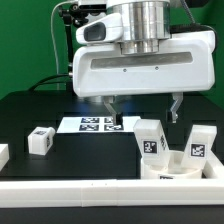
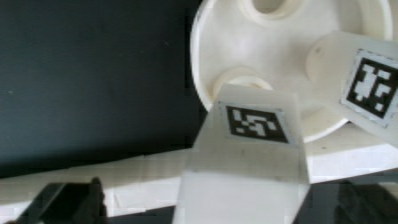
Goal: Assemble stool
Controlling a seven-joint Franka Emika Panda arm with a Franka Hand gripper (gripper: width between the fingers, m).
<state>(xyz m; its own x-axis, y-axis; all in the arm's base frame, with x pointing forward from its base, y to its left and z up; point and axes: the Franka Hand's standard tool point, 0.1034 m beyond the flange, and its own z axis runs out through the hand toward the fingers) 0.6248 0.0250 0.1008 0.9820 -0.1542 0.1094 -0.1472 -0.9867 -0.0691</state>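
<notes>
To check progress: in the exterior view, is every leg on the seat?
No; one leg sits alone on the table, apart from the seat.

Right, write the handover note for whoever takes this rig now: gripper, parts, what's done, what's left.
Gripper: open, holding nothing, hanging above the table near the seat disc.
Seat disc: on the table at the exterior view's right, beside the border rail.
Done: near leg and far leg stand tilted on the seat disc; whether they are fully seated cannot be told.
Loose leg: alone on the table at the exterior view's left, untouched.
Left: fit the loose leg to the seat disc, probably after checking the two standing legs.
</notes>
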